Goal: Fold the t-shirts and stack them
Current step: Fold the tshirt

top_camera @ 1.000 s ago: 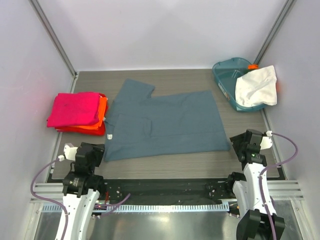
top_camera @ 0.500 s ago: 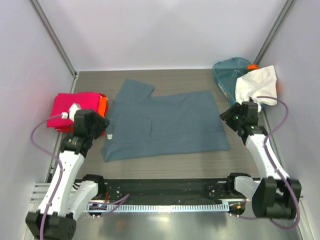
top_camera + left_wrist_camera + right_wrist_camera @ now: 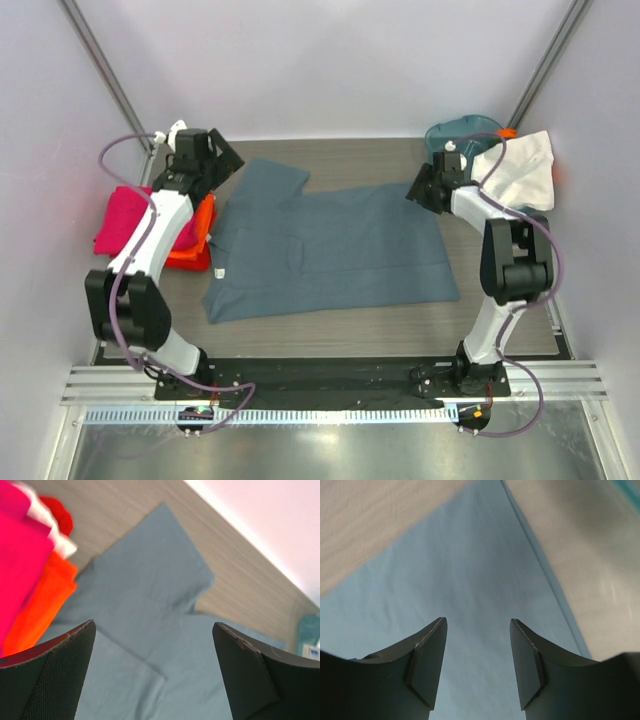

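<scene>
2 arms: both reach from the near edge to the far half of the table, 1 on each side of the spread garment.
Left arm: the left gripper has its jaws wide apart with nothing between them. It hangs over the far-left part of the slate blue-grey t-shirt, near the sleeve.
Right arm: the right gripper has its jaws parted and holds nothing. It is over the far-right corner of the same shirt, and the cloth's edge and bare table run past its right finger.
Contact: the left fingers are clear of the cloth; the right wrist view does not settle whether any finger touches it.
Mid-table: the slate blue-grey t-shirt lies spread flat with 1 sleeve pointing to the far wall. A small white tag shows at its near-left edge.
Left edge: the magenta pink t-shirt lies folded on top of the orange-red t-shirt. This pile sits just beside the grey shirt's left side (the left arm crosses above part of it).
Far-right corner: the white t-shirt is draped, crumpled and unfolded, over the rim of the teal tub.
</scene>
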